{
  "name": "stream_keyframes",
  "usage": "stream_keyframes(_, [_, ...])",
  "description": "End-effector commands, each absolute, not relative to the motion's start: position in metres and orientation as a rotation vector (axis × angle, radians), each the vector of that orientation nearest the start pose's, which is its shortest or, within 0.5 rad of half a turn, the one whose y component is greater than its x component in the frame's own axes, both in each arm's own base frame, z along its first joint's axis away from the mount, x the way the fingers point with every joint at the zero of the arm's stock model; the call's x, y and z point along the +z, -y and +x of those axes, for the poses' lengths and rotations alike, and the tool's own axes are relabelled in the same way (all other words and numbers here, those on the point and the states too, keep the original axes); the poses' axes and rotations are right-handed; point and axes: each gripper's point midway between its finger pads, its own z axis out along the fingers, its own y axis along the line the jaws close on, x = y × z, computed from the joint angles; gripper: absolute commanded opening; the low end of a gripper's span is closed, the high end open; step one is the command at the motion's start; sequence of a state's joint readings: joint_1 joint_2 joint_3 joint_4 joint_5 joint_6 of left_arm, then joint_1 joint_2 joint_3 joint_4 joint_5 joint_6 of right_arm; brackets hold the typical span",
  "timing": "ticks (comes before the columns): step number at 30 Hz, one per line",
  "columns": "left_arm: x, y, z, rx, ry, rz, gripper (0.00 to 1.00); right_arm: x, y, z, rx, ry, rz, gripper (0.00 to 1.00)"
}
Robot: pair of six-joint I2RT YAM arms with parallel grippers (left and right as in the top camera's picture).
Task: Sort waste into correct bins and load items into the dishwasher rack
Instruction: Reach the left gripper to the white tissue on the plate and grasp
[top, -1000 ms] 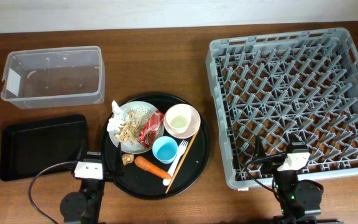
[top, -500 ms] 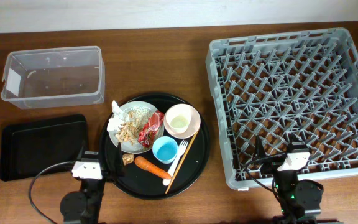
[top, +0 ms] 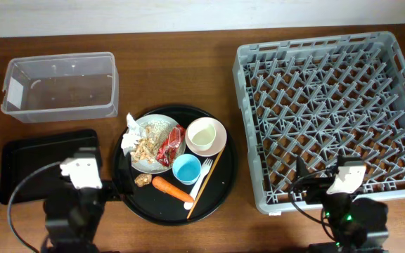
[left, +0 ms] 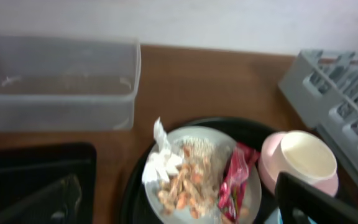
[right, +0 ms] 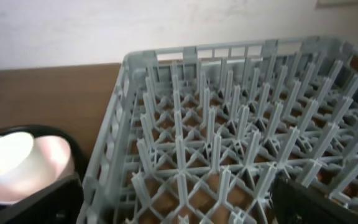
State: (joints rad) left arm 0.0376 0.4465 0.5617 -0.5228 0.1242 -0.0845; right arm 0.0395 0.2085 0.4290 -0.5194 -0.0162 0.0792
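The left gripper (left: 176,186) stands with its jaws spread as wide as they go, holding and touching nothing. It hovers at the left near edge of the round black tray (top: 220,184). The right gripper (right: 173,199) is spread just as wide and is equally empty, well to the right of that tray, at the near rim of the dishwasher rack (top: 329,112).

On the round tray there is one of each thing:
- one plate (top: 150,167) on its left half, carrying the rice-like scraps (top: 146,145)
- one white napkin (top: 129,137) at the plate's left edge
- one red wrapper (top: 171,146) at the plate's right edge
- one pinkish bowl (top: 220,140) (with one cream cup (top: 202,135) sitting inside it)
- one light-blue cup (top: 186,169) near the middle
- one fork (top: 197,186) and one chopstick (top: 213,169), side by side on the right
- one carrot (top: 172,188) and one brown lump (top: 143,180) along the near side

One clear tub (top: 60,86) lies to the far left of the round tray. One black rectangular tray (top: 37,165) lies just beside it on the left. The single rack sits to its right.
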Motion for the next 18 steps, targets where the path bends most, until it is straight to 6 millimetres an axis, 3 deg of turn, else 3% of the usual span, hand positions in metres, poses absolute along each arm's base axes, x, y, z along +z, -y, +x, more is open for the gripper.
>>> stream_keyframes(1, [0.236,0.017,0.252,-0.192,-2.081,-0.047,0.99,0.224,-0.014,0.225,0.109,-1.956,0.025,0.99])
stream_keyframes(7, [0.234,0.021,0.243,-0.233,-2.423,-0.082,0.99,0.22,-0.017,0.229,0.118,-2.215,0.022,0.98])
stream_keyframes(10, [0.238,0.02,0.252,-0.236,-2.467,-0.089,0.99,0.22,-0.023,0.233,0.15,-2.31,0.01,0.99])
stream_keyframes(18, [0.226,0.02,0.266,-0.242,-2.509,-0.105,0.99,0.204,-0.029,0.241,0.187,-2.427,0.001,0.99])
